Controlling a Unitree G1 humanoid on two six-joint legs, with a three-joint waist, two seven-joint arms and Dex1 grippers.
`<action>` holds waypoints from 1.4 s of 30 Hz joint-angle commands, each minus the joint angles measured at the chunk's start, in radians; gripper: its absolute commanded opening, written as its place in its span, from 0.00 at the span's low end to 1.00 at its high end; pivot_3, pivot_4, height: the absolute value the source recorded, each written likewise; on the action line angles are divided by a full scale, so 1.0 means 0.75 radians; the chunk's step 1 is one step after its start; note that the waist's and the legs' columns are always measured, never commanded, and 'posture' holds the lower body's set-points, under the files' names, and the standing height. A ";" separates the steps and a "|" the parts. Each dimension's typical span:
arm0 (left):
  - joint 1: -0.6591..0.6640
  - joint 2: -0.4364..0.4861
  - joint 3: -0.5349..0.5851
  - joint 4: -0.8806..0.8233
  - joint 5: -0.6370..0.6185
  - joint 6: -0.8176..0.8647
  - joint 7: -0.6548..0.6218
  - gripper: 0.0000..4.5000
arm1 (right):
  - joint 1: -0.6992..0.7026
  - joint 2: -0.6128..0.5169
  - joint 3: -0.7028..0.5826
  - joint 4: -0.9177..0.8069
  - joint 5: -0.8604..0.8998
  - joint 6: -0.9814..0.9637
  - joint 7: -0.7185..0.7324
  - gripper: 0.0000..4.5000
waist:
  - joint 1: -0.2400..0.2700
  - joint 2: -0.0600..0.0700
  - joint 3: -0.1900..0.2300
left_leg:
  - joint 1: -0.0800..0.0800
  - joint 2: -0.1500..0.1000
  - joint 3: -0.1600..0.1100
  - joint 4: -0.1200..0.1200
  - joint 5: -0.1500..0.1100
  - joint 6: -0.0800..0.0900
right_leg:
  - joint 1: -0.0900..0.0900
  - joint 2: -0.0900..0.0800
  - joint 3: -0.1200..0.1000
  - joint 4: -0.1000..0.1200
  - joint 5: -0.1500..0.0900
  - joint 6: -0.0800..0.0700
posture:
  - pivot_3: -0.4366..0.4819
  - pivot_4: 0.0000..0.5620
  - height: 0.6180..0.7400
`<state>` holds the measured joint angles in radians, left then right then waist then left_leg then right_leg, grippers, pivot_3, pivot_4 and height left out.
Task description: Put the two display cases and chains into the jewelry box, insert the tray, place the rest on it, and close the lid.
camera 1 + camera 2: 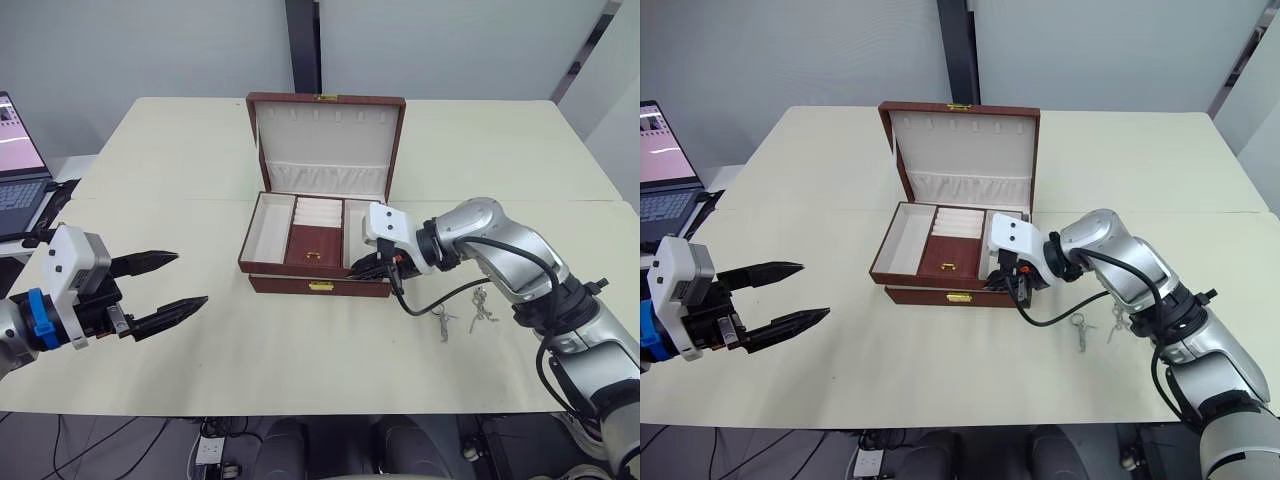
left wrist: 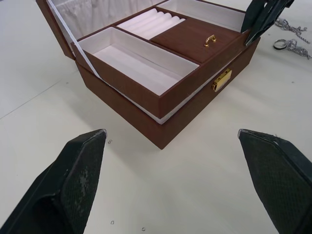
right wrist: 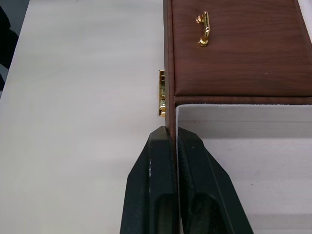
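- The left gripper (image 1: 165, 285) hangs over bare tabletop (image 1: 300, 350) with its fingers spread wide and nothing in them. The jewelry box (image 2: 165, 114) lies well ahead of it; best to keep it parked there.
- The tray (image 1: 305, 235) sits in the top of the jewelry box, the lid (image 1: 326, 145) upright behind.
- The right gripper (image 3: 171, 146) pinches the tray's front wall at its right slot, fingers nearly together. Lower evenly, release only once the tray seems level; seating depth is hard to judge.
- Silvery pieces (image 1: 462, 312) lie on the tabletop just right of that gripper, to go onto the tray.
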<state>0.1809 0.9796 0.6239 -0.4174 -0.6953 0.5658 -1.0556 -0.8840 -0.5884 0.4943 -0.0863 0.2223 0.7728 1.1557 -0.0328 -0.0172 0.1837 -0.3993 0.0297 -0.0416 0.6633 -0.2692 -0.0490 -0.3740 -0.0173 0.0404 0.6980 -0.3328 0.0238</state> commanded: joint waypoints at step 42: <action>-0.043 -0.019 0.002 -0.024 -0.016 -0.082 -0.051 1.00 | -0.034 0.002 -0.050 0.102 -0.103 -0.117 0.083 0.01 | 0.000 0.000 0.000 | 0.000 0.000 0.000 0.000 0.000 0.000 | 0.000 0.000 0.000 0.000 0.000 0.000 | 0.48 0.27 1.00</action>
<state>0.1553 0.9679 0.6206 -0.4034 -0.6888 0.5153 -1.0840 -0.8933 -0.5888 0.4929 0.0066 0.1378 0.6909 1.2184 -0.0331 -0.0173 0.1838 -0.3994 0.0296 -0.0415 0.6631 -0.2692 -0.0490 -0.3741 -0.0175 0.0405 0.6980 -0.3328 0.0238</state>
